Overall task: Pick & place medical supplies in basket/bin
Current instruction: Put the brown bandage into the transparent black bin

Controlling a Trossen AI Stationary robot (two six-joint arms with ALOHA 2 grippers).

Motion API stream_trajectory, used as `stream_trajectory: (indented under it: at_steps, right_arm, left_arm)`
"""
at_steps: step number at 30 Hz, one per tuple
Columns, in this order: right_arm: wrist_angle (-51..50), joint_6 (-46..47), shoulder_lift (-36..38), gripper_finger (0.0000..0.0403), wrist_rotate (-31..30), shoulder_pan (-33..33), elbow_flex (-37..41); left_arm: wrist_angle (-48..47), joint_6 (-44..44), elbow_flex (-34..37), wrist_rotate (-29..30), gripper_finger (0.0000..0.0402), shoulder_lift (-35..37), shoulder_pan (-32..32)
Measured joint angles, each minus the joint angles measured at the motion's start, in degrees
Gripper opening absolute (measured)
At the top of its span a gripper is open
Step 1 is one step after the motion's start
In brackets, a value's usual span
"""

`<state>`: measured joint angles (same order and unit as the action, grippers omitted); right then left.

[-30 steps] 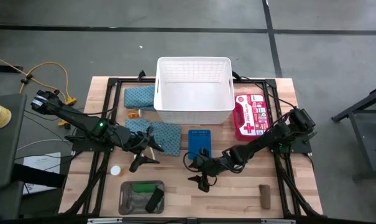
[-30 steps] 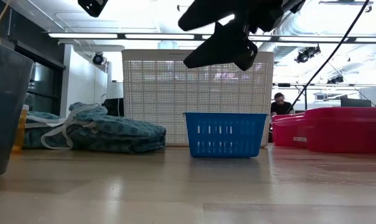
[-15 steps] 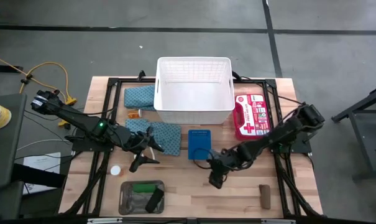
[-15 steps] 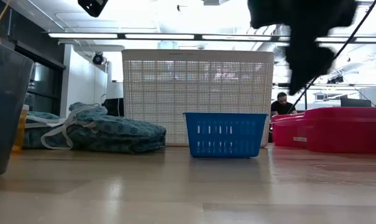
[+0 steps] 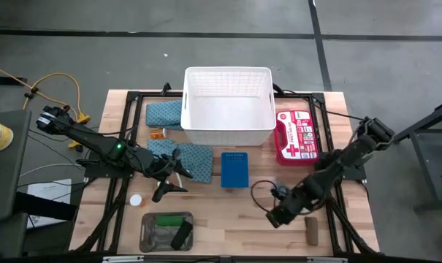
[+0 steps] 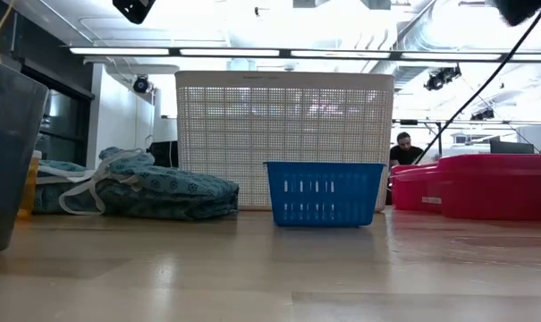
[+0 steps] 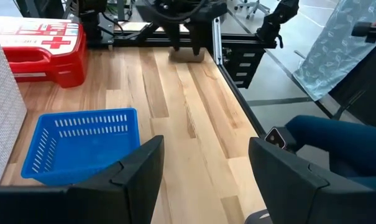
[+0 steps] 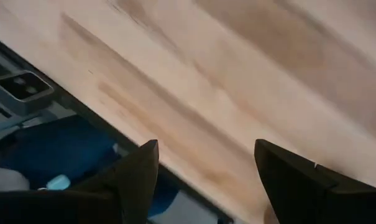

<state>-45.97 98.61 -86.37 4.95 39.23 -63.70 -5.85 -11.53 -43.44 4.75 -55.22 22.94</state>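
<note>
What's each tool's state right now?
Left tool: open, empty, beside the teal cloth.
Right tool: open, empty, near the brown roll.

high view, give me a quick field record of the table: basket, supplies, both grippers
basket: white basket at the table's far middle, empty
cloths: teal cloths left of it, on the table
brown roll: near right edge
left gripper: open, beside the cloths, holding nothing
right gripper: open, empty, close to the brown roll
grey tray: near edge, rolls inside
</note>
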Motion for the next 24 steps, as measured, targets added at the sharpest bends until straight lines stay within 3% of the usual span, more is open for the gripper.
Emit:
stream_trajectory:
  at_steps: [12, 24]
  right_arm:
    - [-3.26, 30.25, -0.04, 0.0254, 10.7, 6.32, 0.0]
    - [-6.6, 42.64, -0.15, 0.0254, 14.53, 9.71, 0.0]
  left_arm:
    - [-0.07, 0.02, 0.0, 0.0, 0.0228, 0.0, 0.0]
    - [-0.09, 0.02, 0.0, 0.0, 0.0228, 0.0, 0.0]
